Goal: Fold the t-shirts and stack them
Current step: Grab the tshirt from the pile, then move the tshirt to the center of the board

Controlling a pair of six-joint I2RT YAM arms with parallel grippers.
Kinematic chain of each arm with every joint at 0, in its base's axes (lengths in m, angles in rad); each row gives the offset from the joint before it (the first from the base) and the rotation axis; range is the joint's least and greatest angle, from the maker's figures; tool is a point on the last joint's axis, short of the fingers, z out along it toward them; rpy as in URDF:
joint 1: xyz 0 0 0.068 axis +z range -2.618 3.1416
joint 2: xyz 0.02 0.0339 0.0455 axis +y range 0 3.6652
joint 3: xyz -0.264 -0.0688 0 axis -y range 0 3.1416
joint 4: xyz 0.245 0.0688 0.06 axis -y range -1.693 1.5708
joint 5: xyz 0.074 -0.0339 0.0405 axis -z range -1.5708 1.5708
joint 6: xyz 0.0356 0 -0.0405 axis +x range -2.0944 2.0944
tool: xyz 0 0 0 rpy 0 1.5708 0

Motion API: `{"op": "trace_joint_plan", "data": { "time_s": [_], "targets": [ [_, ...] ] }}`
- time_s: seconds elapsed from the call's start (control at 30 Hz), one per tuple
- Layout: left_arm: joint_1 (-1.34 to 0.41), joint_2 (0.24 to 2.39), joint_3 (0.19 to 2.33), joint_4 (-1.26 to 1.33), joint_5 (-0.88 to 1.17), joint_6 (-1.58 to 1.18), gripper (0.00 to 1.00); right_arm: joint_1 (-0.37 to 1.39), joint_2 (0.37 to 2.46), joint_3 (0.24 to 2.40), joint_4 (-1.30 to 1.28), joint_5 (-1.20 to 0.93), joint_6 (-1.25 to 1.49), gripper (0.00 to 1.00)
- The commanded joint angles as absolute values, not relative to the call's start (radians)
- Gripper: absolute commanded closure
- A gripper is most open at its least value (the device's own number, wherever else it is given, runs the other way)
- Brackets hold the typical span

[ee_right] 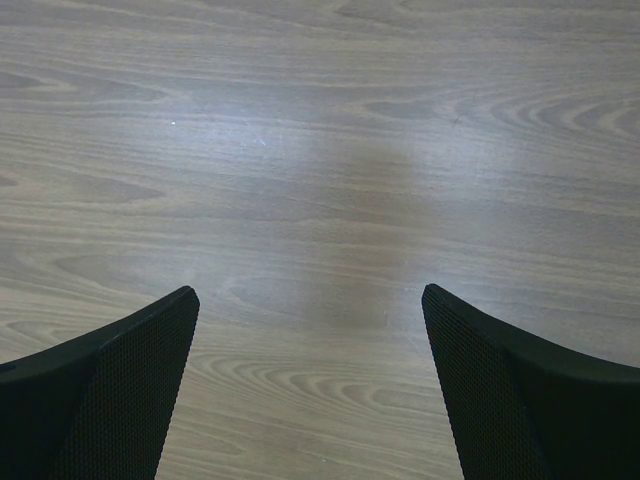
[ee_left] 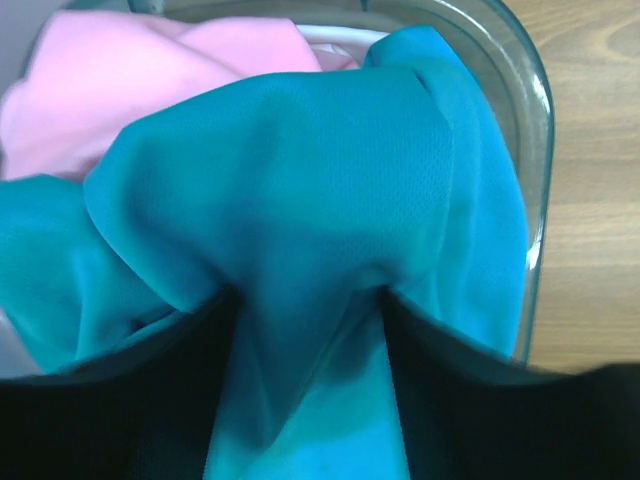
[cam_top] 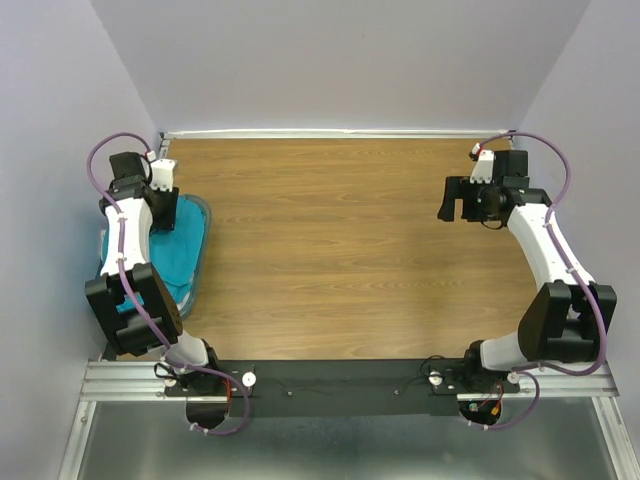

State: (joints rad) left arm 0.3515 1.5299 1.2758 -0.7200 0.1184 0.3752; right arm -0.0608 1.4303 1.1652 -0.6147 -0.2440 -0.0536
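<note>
The teal t-shirt (ee_left: 300, 180) lies bunched in the blue-grey basket (ee_left: 537, 120) at the table's left edge, also seen in the top view (cam_top: 182, 252). The pink t-shirt (ee_left: 130, 90) lies crumpled under and behind it in the same basket. My left gripper (ee_left: 308, 300) is down in the basket, and its jaws are closing around a raised fold of the teal cloth. In the top view the left gripper (cam_top: 160, 222) is plainly visible at the end of its arm. My right gripper (ee_right: 310, 300) is open and empty above bare wood at the right side (cam_top: 452, 200).
The basket (cam_top: 205, 228) sits against the left wall. The wooden table (cam_top: 340, 250) stretches between the two arms. Walls close in the left, back and right sides. A metal rail runs along the near edge.
</note>
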Motion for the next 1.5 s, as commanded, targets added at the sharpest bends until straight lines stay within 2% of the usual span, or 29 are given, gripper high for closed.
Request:
{"op": "trace_joint_plan", "data": {
  "time_s": [0.0,0.03,0.07,0.17,0.43,0.57,0.77,0.93,1.03,1.07,1.17,1.2,1.23,1.37,1.4,1.43,1.47],
  "targets": [
    [0.356,1.514,1.267,-0.699,0.11,0.373,0.56,-0.063,1.447,1.201,-0.646,-0.258,-0.064,0.0],
    [0.354,1.511,1.275,-0.703,0.112,0.373,0.63,-0.063,1.445,1.201,-0.647,-0.256,-0.063,0.0],
    [0.356,1.505,1.294,-0.71,0.112,0.371,0.8,-0.063,1.445,1.203,-0.647,-0.255,-0.063,0.0],
    [0.356,1.48,1.356,-0.742,0.101,0.362,1.0,-0.063,1.445,1.203,-0.65,-0.256,-0.064,0.0],
    [0.354,1.378,1.577,-0.825,0.117,0.364,1.0,-0.063,1.447,1.207,-0.65,-0.264,-0.063,0.0],
    [0.351,1.361,1.757,-0.845,0.202,0.371,1.0,-0.063,1.442,1.207,-0.65,-0.265,-0.063,0.0],
    [0.227,1.371,1.937,-0.848,0.166,0.385,1.0,-0.063,1.437,1.201,-0.652,-0.267,-0.063,0.0],
    [0.051,1.399,2.106,-0.815,0.187,0.353,1.0,-0.063,1.436,1.204,-0.652,-0.273,-0.058,0.0],
    [0.003,1.446,2.21,-0.799,0.271,0.319,1.0,-0.063,1.431,1.207,-0.65,-0.268,-0.058,0.0],
    [-0.064,1.456,2.248,-0.789,0.338,0.311,1.0,-0.063,1.43,1.207,-0.652,-0.267,-0.058,0.0],
    [-0.13,1.48,2.269,-0.72,0.441,0.244,1.0,-0.063,1.427,1.206,-0.653,-0.258,-0.061,0.0],
    [-0.158,1.48,2.267,-0.7,0.554,0.226,1.0,-0.064,1.425,1.206,-0.655,-0.259,-0.063,0.0],
    [-0.173,1.477,2.258,-0.64,0.663,0.183,1.0,-0.063,1.424,1.207,-0.66,-0.259,-0.064,0.0],
    [-0.187,1.434,2.061,-0.48,0.823,0.1,1.0,-0.064,1.419,1.218,-0.676,-0.278,-0.08,0.0],
    [-0.189,1.425,2.016,-0.474,0.822,0.103,0.96,-0.063,1.417,1.223,-0.683,-0.287,-0.084,0.0],
    [-0.181,1.411,1.969,-0.477,0.815,0.107,0.53,-0.063,1.411,1.229,-0.695,-0.31,-0.095,0.0],
    [-0.172,1.407,1.915,-0.486,0.804,0.115,0.36,-0.063,1.41,1.233,-0.701,-0.32,-0.103,0.0]
  ]
}}
